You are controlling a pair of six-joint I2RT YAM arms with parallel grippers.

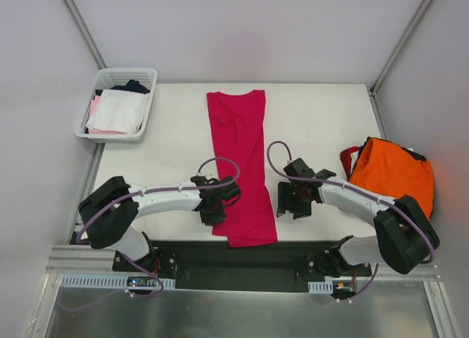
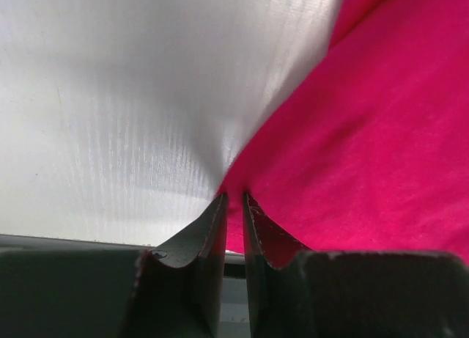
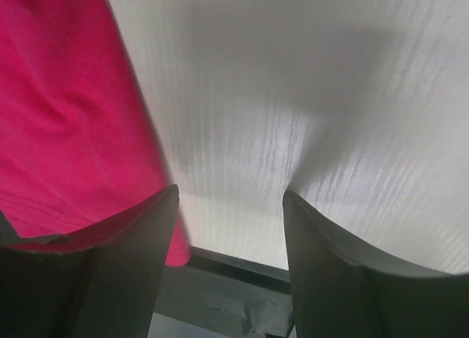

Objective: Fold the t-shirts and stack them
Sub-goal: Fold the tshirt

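**A:** How far along are we?

**B:** Partway, I'd say. The crimson shirt (image 1: 238, 155) lies mid-worktop (image 1: 168, 133) as a long narrow strip, with its near end over the edge. It still needs folding crosswise. The orange shirt (image 1: 392, 173) sits heaped at the right, and there's a folded stack in the white basket at the back left.

**A:** And the jaws?

**B:** The left gripper (image 2: 234, 195) is nearly closed, seemingly pinching the strip's left edge. The right gripper (image 3: 229, 190) gapes empty just beside the right edge.
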